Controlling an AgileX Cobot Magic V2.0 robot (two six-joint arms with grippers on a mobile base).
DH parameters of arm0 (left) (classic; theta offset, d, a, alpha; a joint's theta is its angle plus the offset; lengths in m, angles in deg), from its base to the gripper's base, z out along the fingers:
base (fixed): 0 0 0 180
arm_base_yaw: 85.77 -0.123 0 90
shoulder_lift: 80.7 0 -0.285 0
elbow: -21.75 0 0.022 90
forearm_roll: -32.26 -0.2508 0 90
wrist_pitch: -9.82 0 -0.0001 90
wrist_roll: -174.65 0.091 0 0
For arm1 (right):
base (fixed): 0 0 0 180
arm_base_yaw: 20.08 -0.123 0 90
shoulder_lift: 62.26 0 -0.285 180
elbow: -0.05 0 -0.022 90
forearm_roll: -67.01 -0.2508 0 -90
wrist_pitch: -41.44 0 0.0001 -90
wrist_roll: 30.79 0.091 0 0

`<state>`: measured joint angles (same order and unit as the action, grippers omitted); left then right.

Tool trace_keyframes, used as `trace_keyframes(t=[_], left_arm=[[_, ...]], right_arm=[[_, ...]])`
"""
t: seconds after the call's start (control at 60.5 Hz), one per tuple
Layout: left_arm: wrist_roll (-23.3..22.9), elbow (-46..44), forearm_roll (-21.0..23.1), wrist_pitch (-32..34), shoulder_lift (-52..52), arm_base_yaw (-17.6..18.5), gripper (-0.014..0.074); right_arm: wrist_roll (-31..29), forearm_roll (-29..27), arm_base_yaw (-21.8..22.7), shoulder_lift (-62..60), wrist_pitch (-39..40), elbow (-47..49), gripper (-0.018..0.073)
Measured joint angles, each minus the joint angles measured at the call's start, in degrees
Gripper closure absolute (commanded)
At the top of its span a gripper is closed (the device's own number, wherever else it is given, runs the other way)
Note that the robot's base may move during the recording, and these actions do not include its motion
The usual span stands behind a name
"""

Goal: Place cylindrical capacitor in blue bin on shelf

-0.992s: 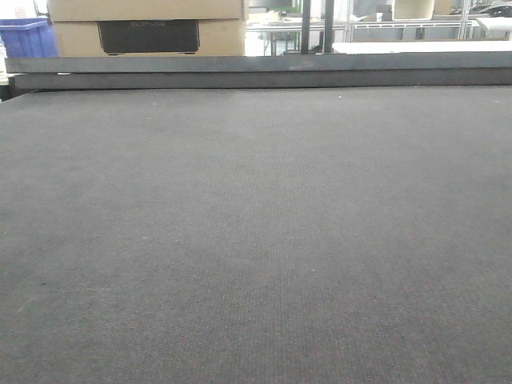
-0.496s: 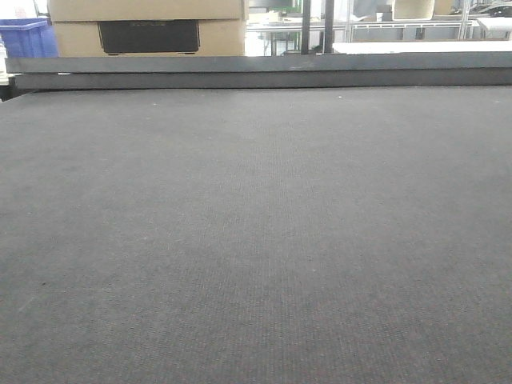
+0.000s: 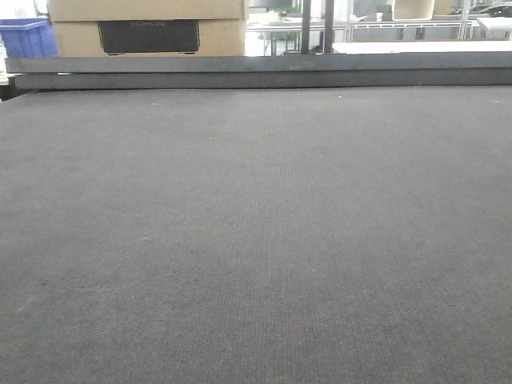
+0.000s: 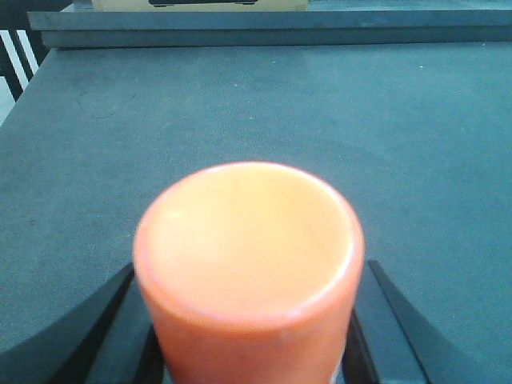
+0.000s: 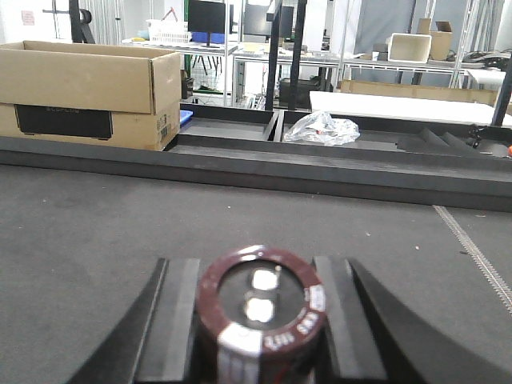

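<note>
Right gripper (image 5: 258, 340): jaws clamped on the cylindrical capacitor (image 5: 261, 312), with one dark finger (image 5: 172, 320) pressed to each flank. You see its terminal end facing the wrist camera, with a maroon rim and a pale stripe at 6 o'clock. The arm is held low and near level over the grey mat (image 5: 96, 240), pointing to 12 o'clock at the dark raised rail (image 5: 256, 164). Beyond the rail there is a cardboard box (image 5: 88, 92) at 10 o'clock and a crumpled plastic bag (image 5: 324, 128) near 12 o'clock.

Left gripper (image 4: 250, 348): clenched round an orange cylinder (image 4: 248, 240), its end toward the lens, wrist pitched down at the mat.

Front view: neither arm shows. A blue bin (image 3: 28, 36) sits at 11 o'clock, just beside the box and behind the rail.
</note>
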<state>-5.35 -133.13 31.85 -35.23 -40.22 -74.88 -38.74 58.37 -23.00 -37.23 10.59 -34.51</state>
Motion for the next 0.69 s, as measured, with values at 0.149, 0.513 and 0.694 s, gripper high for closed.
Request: trace_keyframes(t=[0.149,0.513,0.694], left_arm=[[0.0,0.0,0.0,0.0,0.0,0.0,0.0707],[0.0,0.0,-0.1,0.0,0.0,0.0,0.0707],[0.0,0.0,-0.1,0.0,0.0,0.0,0.0707]], right_arm=[[0.0,0.0,0.0,0.0,0.0,0.0,0.0669],[0.0,-0.1,0.0,0.0,0.0,0.0,0.0669],[0.0,-0.1,0.0,0.0,0.0,0.0,0.0669]])
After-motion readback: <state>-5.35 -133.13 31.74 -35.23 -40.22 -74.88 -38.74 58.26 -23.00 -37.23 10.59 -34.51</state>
